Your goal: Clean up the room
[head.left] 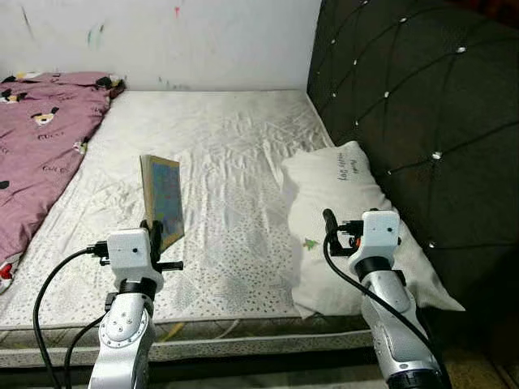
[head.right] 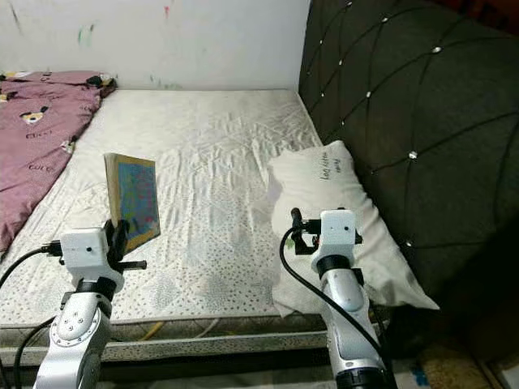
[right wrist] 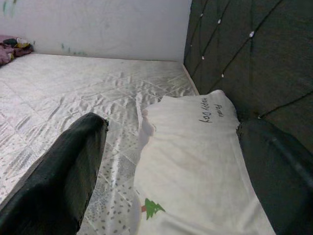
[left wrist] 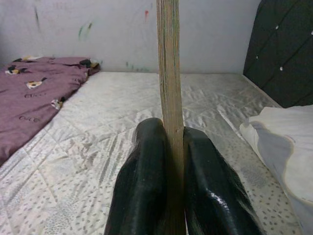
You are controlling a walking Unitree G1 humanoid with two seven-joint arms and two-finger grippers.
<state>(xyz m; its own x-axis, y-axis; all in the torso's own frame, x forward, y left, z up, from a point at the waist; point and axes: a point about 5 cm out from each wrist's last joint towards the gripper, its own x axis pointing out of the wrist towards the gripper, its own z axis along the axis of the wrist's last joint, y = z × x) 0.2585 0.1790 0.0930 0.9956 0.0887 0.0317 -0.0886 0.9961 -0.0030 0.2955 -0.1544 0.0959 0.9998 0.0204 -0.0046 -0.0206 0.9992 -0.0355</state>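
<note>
My left gripper (head.left: 156, 230) is shut on the lower edge of a thin book (head.left: 162, 198) with a blue patterned cover. It holds the book upright above the near left part of the white mattress (head.left: 231, 146). In the left wrist view the book's page edge (left wrist: 168, 73) rises straight up from between the two black fingers (left wrist: 146, 166). My right gripper (right wrist: 173, 125) stands open over the near end of a white pillow (right wrist: 195, 161), with nothing between its fingers. The pillow (head.left: 340, 190) lies along the mattress's right side.
A purple blanket with cartoon prints (head.left: 40, 138) covers the bed's far left. A dark tufted headboard (head.left: 422, 105) runs along the right, behind the pillow. A white wall (head.left: 203, 40) with paint marks closes the far end. The mattress's front edge (head.left: 243, 324) is just before me.
</note>
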